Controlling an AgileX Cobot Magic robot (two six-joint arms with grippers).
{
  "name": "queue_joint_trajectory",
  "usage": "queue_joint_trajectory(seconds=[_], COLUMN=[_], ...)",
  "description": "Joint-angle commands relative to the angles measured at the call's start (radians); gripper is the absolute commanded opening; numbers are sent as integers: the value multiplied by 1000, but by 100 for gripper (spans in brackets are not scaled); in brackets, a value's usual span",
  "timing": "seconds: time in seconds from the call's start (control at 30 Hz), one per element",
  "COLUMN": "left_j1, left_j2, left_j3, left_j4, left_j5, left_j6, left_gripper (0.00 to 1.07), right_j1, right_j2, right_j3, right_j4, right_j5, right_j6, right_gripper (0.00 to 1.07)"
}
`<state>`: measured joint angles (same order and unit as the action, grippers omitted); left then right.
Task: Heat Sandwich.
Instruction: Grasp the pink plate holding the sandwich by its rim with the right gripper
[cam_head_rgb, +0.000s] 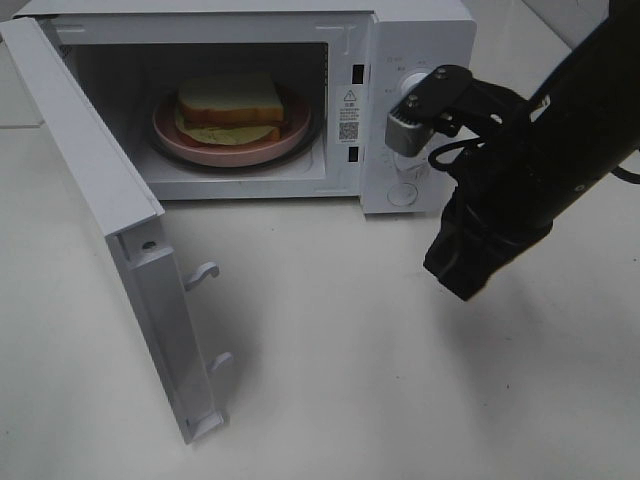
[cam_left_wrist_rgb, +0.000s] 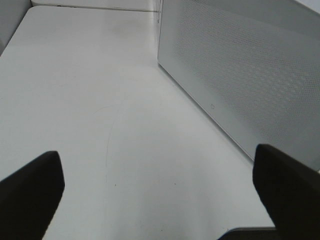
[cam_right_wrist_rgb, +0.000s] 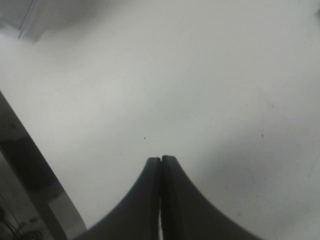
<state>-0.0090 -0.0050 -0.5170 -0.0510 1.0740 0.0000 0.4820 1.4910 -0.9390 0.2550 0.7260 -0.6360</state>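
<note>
Right end effector (cam_right_wrist_rgb: 160, 159) of mine is closed, tips pressed together with nothing between them. It hangs above the bench (cam_head_rgb: 350, 380), in front of the microwave's (cam_head_rgb: 420, 40) control panel (cam_head_rgb: 395, 70). Left end effector (cam_left_wrist_rgb: 156, 152) stands wide open over bare bench, empty. The sandwich (cam_head_rgb: 230, 100) sits on its pink plate (cam_head_rgb: 215, 152) inside the microwave, whose door (cam_head_rgb: 90, 170) stands open.

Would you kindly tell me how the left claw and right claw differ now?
The left claw is wide open; the right claw is shut. The left claw is beside the microwave; the right claw is before its control panel. Both are black and hold nothing.
</note>
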Motion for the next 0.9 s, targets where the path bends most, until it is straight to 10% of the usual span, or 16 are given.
queue_joint_trajectory(seconds=[0.03, 0.6, 0.9], left_j1=[4, 4, 4], left_j2=[-17, -17, -17], left_j3=[2, 2, 2], left_j4=[0, 0, 0], left_j5=[-5, -5, -5], left_j6=[0, 0, 0], left_gripper=[97, 97, 97], right_j1=[-3, -3, -2], right_j2=[-8, -8, -6], right_j3=[-7, -7, -13], right_j4=[-13, -199, -216], right_j5=[64, 85, 55], right_j6=[-314, -732, -619], right_gripper=[3, 14, 74])
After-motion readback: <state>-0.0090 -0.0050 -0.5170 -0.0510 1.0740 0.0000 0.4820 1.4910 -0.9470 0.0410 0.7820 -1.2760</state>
